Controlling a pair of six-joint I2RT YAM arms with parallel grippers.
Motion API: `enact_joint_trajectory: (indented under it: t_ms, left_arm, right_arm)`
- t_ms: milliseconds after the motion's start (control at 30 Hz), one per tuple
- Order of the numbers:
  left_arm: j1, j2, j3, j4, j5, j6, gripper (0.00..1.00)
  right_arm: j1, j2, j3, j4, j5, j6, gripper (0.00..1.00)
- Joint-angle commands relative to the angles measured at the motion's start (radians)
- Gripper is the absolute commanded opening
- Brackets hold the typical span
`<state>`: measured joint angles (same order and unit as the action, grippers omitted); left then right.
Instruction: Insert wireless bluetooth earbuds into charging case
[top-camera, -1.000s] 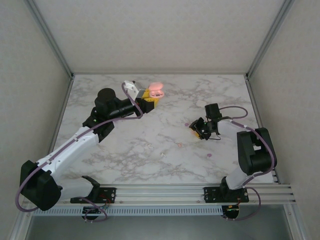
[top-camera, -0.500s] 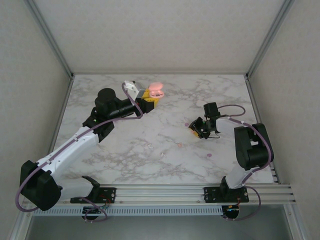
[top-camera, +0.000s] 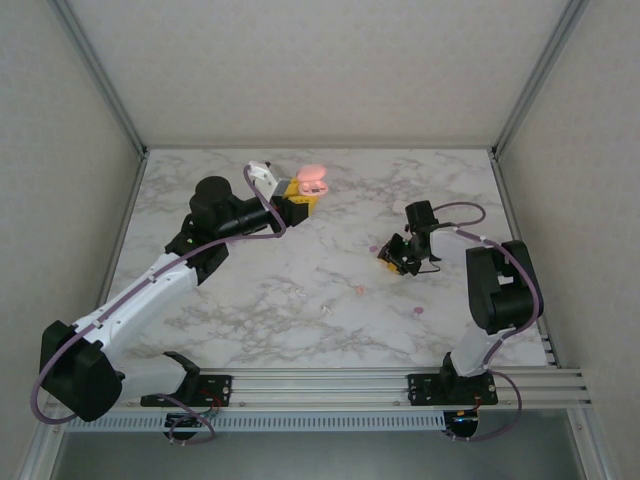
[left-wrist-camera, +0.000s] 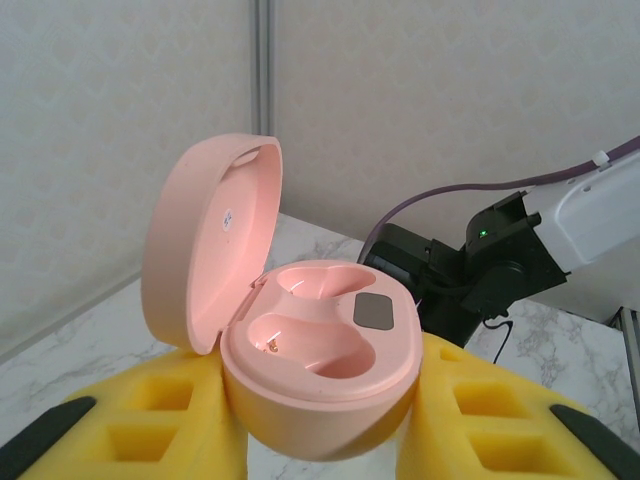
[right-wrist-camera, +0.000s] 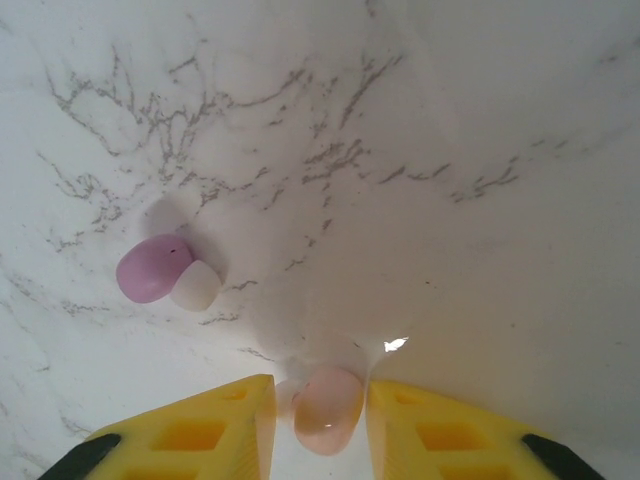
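My left gripper (left-wrist-camera: 322, 425) is shut on a pink charging case (left-wrist-camera: 320, 375), held up at the back of the table (top-camera: 313, 180). Its lid (left-wrist-camera: 205, 250) stands open and both sockets are empty. My right gripper (right-wrist-camera: 320, 420) is down on the marble at the right (top-camera: 393, 260). Its yellow fingers (right-wrist-camera: 205, 432) press on either side of a pale peach earbud (right-wrist-camera: 328, 408) lying on the table. A purple earbud (right-wrist-camera: 152, 267) with a white tip lies a little beyond it to the left (top-camera: 374, 249).
More loose earbuds lie on the marble table (top-camera: 250, 300) in front of the right gripper: a peach one (top-camera: 360, 290), a whitish one (top-camera: 325, 309) and a purple one (top-camera: 417, 312). The right arm (left-wrist-camera: 480, 265) shows behind the case in the left wrist view.
The right gripper has shifted slightly left and back, and its jaws have narrowed onto the peach earbud. The left arm and the case have not moved.
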<state>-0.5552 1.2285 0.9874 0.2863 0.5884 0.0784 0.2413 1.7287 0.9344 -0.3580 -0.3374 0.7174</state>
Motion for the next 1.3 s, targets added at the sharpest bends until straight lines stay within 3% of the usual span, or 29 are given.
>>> enact_joint_trajectory:
  t_ms: [0, 567, 867, 1267]
  left_arm:
    - [-0.007, -0.021, 0.028, 0.001, -0.004, 0.000, 0.19]
    - [-0.008, -0.033, 0.027, -0.012, -0.008, 0.004, 0.19]
    - [-0.006, -0.055, 0.019, -0.034, -0.023, 0.020, 0.19]
    - [-0.007, -0.060, 0.023, -0.050, -0.039, 0.041, 0.19]
  right_arm:
    - [0.025, 0.048, 0.050, -0.003, -0.004, -0.068, 0.30]
    - [0.153, 0.102, 0.234, -0.324, 0.285, -0.245, 0.23]
    - [0.164, 0.102, 0.282, -0.493, 0.340, -0.348, 0.23]
    - [0.198, 0.185, 0.422, -0.716, 0.535, -0.338, 0.22]
